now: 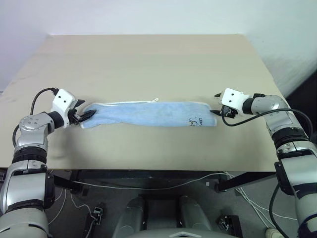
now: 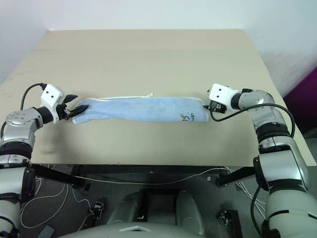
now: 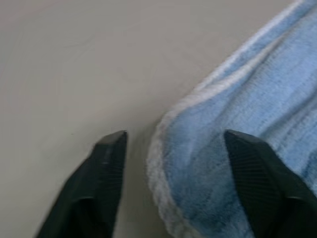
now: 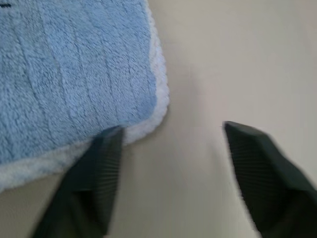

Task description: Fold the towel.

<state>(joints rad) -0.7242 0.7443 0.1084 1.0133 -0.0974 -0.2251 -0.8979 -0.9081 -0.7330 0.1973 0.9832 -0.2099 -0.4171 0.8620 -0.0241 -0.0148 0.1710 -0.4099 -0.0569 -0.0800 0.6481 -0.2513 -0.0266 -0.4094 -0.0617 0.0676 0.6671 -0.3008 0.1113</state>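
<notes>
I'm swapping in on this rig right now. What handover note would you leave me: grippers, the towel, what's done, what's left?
Left gripper: jaws open, straddling the left end of the towel, not clamped.
Right gripper: jaws open at the towel's right end corner, holding nothing.
Towel: lies flat on the table as a long narrow strip running left to right, printed mark near its right end.
Done: it looks already folded lengthwise.
Left: probably bring one end over onto the other.

Folded towel (image 1: 148,114) lies between both pincers, seemingly released.
</notes>
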